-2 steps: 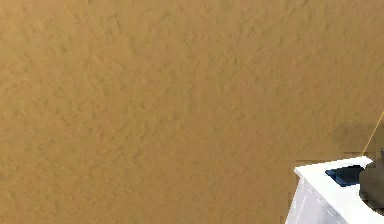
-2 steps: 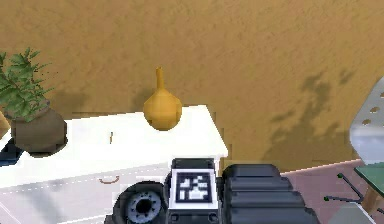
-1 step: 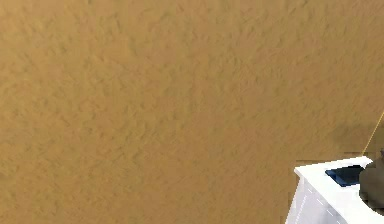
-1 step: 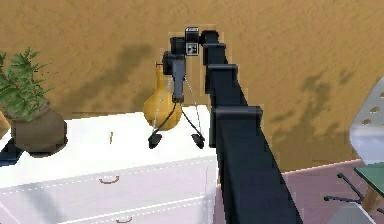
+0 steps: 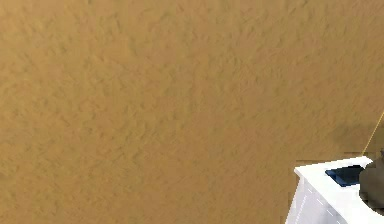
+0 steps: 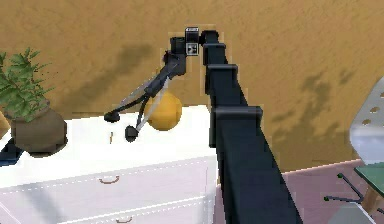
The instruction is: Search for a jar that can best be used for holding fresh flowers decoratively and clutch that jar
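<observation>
One hand near an orange round thing on a white dresser; whether it holds anything is unclear

The wall is mottled tan, the dresser white, the round thing orange, the pot brown.

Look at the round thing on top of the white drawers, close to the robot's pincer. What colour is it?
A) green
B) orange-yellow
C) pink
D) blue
B: the round thing on the white drawers, seen close to the pincer in the arm side view, is orange-yellow.
</observation>
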